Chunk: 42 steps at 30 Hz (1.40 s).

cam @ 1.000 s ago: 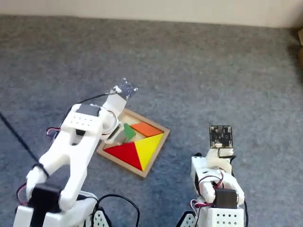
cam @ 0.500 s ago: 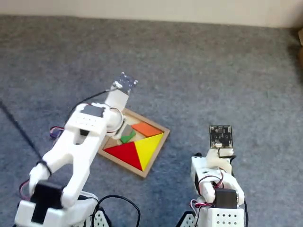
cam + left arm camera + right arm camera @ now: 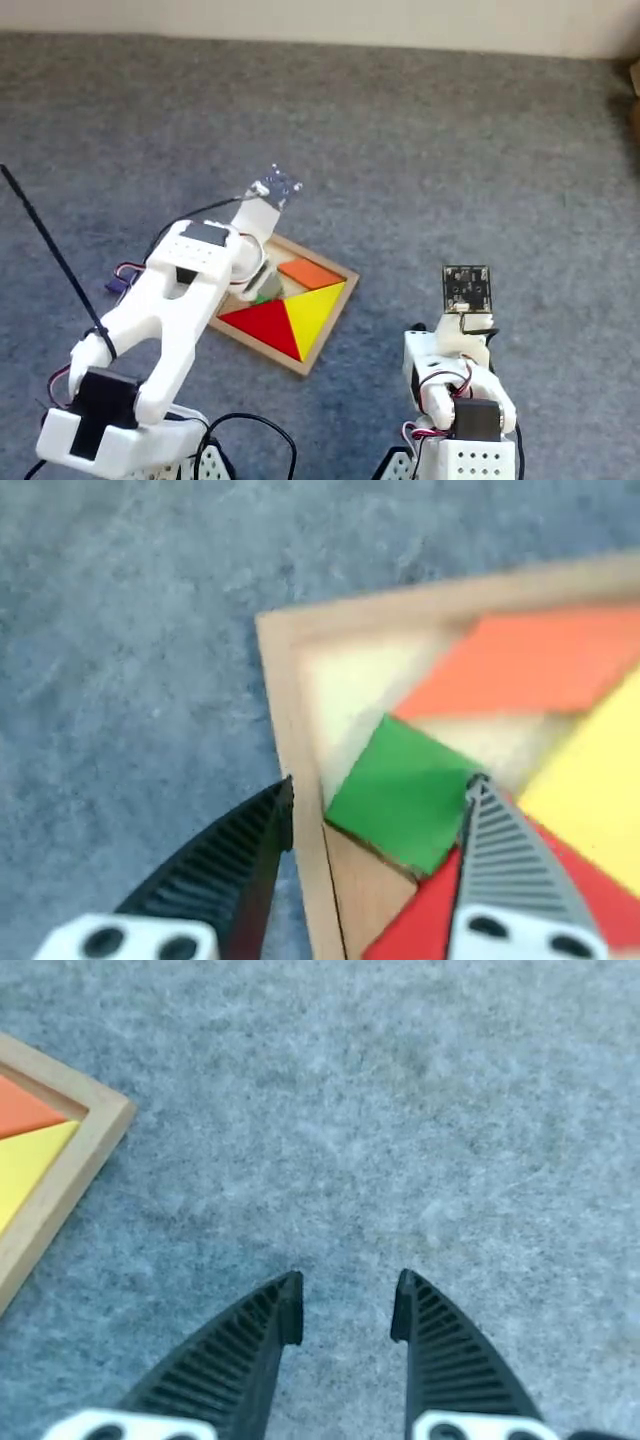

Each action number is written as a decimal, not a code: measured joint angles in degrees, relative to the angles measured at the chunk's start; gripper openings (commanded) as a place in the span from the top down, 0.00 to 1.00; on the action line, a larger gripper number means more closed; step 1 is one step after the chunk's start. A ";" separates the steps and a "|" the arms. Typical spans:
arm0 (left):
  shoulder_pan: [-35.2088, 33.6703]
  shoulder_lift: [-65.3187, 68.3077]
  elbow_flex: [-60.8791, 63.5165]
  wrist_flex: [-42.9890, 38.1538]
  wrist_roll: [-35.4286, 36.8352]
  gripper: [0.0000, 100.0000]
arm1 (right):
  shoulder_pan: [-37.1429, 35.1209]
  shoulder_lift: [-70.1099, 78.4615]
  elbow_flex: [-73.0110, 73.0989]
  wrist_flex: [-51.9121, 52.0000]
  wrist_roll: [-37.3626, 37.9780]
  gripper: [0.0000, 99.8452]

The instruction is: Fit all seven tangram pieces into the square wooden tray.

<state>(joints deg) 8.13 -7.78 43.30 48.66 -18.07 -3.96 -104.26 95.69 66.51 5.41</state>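
Moved: the left arm (image 3: 170, 320) has swung its wrist a little to the right over the past second. The green piece (image 3: 405, 790), which stood taller beside the orange one then, now sits lower in the tray. The right arm (image 3: 455, 390) has kept still.
Arms: two, side by side at the near edge of the table (image 3: 450, 150).
Right pincer (image 3: 345, 1305): jaws apart with nothing between them, hanging over bare grey table well to the right of the tray.
Left pincer (image 3: 380, 783): jaws spread wide. The black finger is outside the tray's wall. The pale finger is inside, with its tip at the green piece's corner, by the red triangle. The green piece lies between the fingers, not clamped.
Tray (image 3: 326, 345): one square wooden frame, turned corner-on between the arms, its left corner under the left arm.
Pieces counted in the tray: five, counting a tan wood-coloured triangle in the left corner between the green and the red.
Red triangle (image 3: 265, 325): one, in the nearest part of the tray.
Yellow triangle (image 3: 312, 310): one, edge to edge with the red, toward the right corner.
Green piece: one, square, near the left wall, slightly askew, with bare wood beside it.
Orange piece (image 3: 308, 272): one, farthest back, along the far wall above the yellow.
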 measured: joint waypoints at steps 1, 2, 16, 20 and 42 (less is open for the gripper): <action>0.09 0.00 0.00 0.70 -0.35 0.74 | 0.00 0.00 0.00 0.00 0.00 0.84; -0.26 0.00 0.00 1.32 -0.88 0.74 | 0.00 0.00 0.00 0.00 0.00 0.84; -6.15 -9.85 -0.62 11.96 -6.07 0.74 | 0.00 0.00 0.00 0.00 0.00 0.84; -8.18 -17.32 -0.62 12.48 -5.89 0.74 | 0.00 0.00 0.00 0.00 0.00 0.84; -22.77 0.00 -0.79 8.18 -23.21 0.74 | 0.00 0.00 0.00 0.00 0.00 0.84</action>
<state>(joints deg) -14.64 -7.78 42.51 56.84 -41.27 -3.96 -104.26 95.69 66.51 5.41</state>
